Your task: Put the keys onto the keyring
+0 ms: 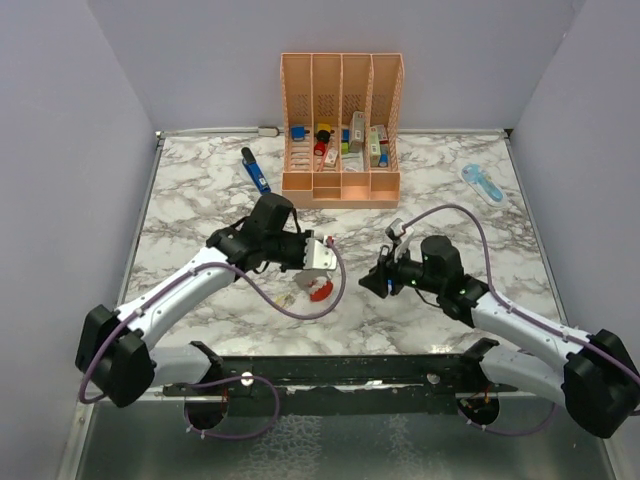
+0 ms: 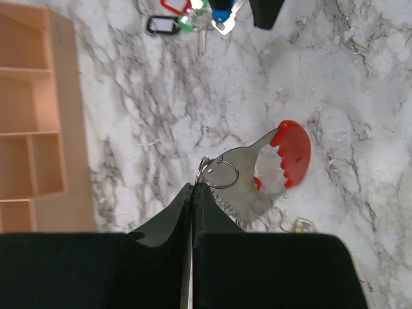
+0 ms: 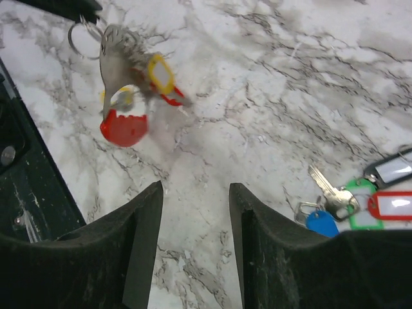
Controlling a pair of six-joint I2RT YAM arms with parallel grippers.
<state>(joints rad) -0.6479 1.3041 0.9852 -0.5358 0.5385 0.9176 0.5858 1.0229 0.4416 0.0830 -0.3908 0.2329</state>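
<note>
Marble tabletop (image 1: 200, 180); left end effector (image 2: 192, 187) clamped on keyring (image 2: 295, 149); right end effector (image 3: 195, 190) apart, keys (image 3: 335, 203) just beside.

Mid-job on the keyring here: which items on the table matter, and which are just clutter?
Job: keyring, pinched in the shut left gripper; yellow tag hanging at it; loose tagged keys beside the open right gripper.
Clutter: orange rack and its contents; blue pen-like tool; pale blue gadget.
</note>
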